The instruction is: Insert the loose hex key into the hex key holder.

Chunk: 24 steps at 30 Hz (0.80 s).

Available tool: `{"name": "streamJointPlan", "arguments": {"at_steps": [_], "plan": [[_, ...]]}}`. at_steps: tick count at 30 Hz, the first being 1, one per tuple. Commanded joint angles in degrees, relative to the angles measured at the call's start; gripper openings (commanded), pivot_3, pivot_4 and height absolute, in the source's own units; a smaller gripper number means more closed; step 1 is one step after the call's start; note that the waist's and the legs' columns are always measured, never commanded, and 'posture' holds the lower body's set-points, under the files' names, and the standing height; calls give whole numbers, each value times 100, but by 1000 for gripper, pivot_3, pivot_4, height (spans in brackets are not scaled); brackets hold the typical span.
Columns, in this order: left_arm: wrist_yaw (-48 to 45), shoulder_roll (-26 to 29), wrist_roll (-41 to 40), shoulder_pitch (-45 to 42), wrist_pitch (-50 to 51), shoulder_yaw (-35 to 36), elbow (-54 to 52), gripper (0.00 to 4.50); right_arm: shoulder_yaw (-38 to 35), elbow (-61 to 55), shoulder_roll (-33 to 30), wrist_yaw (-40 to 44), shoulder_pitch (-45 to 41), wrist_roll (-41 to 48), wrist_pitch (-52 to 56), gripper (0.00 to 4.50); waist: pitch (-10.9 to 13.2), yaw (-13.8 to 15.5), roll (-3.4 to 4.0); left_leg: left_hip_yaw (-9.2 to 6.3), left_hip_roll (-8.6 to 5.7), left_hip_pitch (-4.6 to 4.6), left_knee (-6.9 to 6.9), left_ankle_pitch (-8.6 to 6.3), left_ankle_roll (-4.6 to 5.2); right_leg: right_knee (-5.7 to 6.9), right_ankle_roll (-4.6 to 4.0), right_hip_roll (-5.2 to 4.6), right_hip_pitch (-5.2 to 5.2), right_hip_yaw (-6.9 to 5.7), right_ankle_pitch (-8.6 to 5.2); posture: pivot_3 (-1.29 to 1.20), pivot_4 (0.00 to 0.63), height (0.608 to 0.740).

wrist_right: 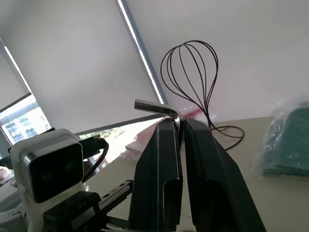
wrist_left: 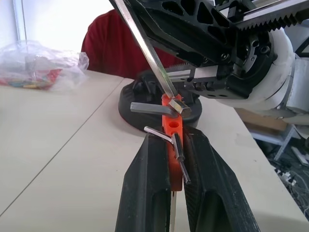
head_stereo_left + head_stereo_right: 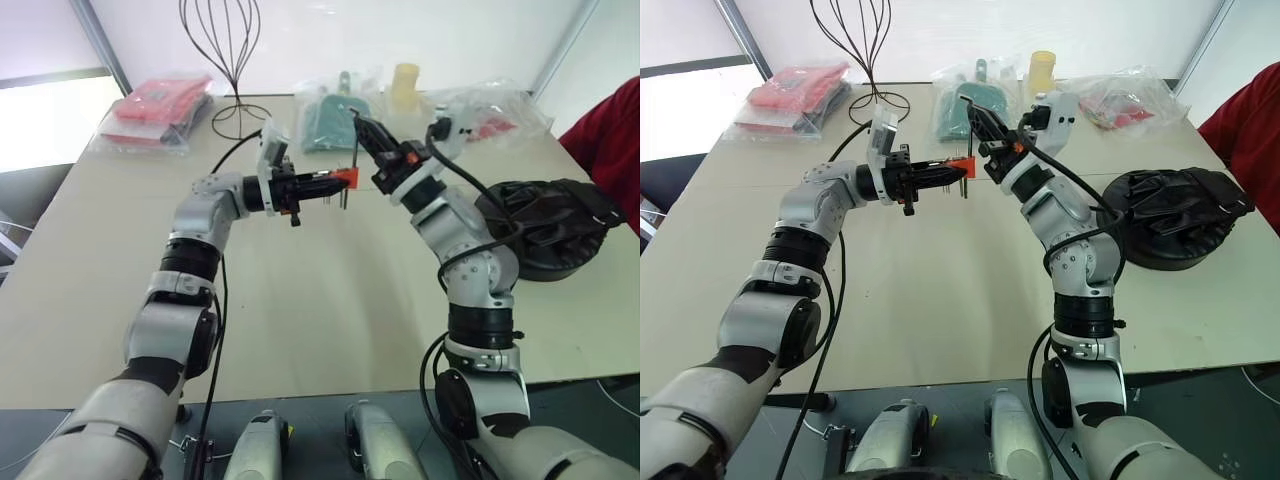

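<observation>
Centre of the frame, above the table [image 3: 300, 320]: the left gripper [image 3: 325, 186] has its jaws pinching the holder [image 3: 347, 178], an orange-red block with short keys sticking out. The right gripper [image 3: 365, 130] has its jaws pinching the loose key [image 2: 149, 53] at its bend. The key's long arm slants down, its tip touching the holder's top. A black round object [image 3: 545, 230] lies at right.

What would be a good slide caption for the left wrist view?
Left gripper clamps the orange-red hex key holder while the right gripper lowers the loose hex key onto it.
</observation>
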Motion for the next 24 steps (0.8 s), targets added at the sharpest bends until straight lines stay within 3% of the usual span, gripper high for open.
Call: {"name": "streamJointPlan", "arguments": {"at_steps": [1,11,24], "plan": [[-22,46,-184,-151,39,162,-286,0,6,-52,-21,56,-2,36,-132,28,0,-1,0,0,0,0,0,0,0,0,0,0,0,0,0,0,150,740],[17,36,-287,-151,196,209,-404,0,32,38,-77,124,95,-47,-244,28,0,0,0,0,0,0,0,0,0,0,0,0,0,0,0,0,150,740],[87,26,-374,-230,328,279,-355,0,438,-258,-474,1106,342,42,-336,28,0,0,0,0,0,0,0,0,0,0,0,1,0,0,0,0,150,740]]}}
